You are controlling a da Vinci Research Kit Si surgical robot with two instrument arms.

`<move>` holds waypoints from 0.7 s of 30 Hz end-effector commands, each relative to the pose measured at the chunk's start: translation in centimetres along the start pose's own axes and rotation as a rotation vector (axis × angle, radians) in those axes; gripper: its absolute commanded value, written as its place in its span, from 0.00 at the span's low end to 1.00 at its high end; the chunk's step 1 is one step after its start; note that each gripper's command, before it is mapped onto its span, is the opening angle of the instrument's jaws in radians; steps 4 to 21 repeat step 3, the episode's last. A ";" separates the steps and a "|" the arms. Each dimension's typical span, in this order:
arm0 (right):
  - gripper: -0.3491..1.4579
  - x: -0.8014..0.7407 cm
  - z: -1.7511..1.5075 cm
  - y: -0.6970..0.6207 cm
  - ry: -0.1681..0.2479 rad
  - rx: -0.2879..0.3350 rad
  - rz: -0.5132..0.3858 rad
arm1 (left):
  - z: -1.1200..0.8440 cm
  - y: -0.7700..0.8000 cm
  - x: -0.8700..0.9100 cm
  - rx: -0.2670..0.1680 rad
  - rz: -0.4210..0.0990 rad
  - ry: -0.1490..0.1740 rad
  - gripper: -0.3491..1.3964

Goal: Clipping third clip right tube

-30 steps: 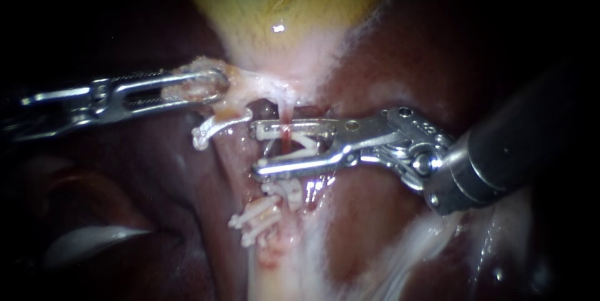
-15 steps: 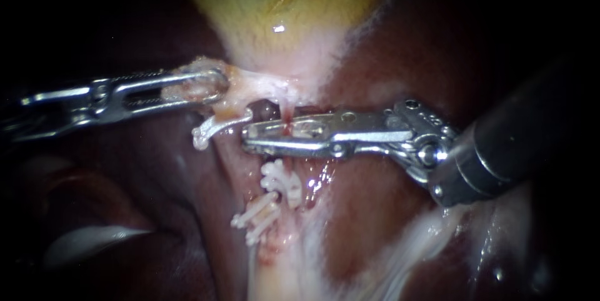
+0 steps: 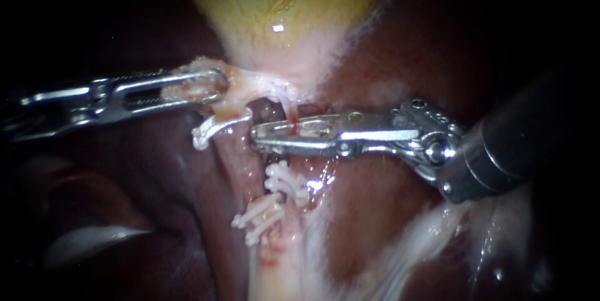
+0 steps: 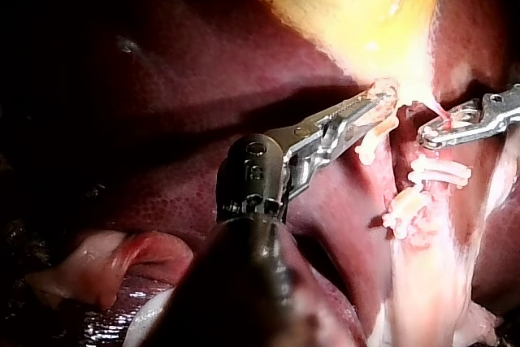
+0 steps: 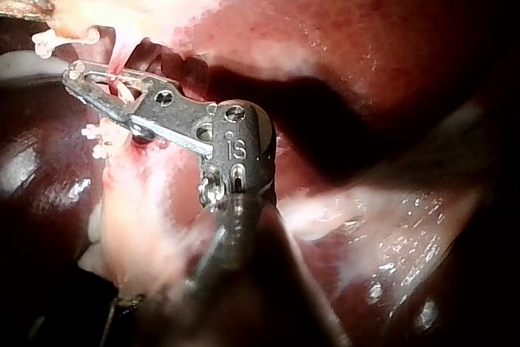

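The right instrument (image 3: 256, 137) has its jaws squeezed tight on a small white plastic clip (image 3: 307, 128). Around them lie the dark red liver (image 3: 400, 45), the yellow gallbladder (image 3: 281, 1) and the thin pink right tube (image 3: 291, 113), which wears the clip. The left instrument (image 3: 219, 85) pinches pale tissue (image 3: 187, 90).

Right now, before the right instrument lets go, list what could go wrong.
The right instrument is clamped across the thin tube; drawing back before opening could tear it. Two clips sit just below; it might snag them. If the left instrument slips off its tissue, the tube may slacken.
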 end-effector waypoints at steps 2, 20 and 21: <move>0.00 0.00 0.00 0.00 -0.001 0.005 0.000 | 0.00 0.00 0.00 0.000 0.000 0.000 0.00; 0.00 0.00 -0.01 0.01 -0.001 0.005 0.000 | 0.00 0.00 0.00 0.000 0.000 0.000 0.00; 0.00 0.00 -0.01 0.01 -0.001 0.005 0.000 | 0.00 0.00 0.00 0.000 0.000 0.000 0.00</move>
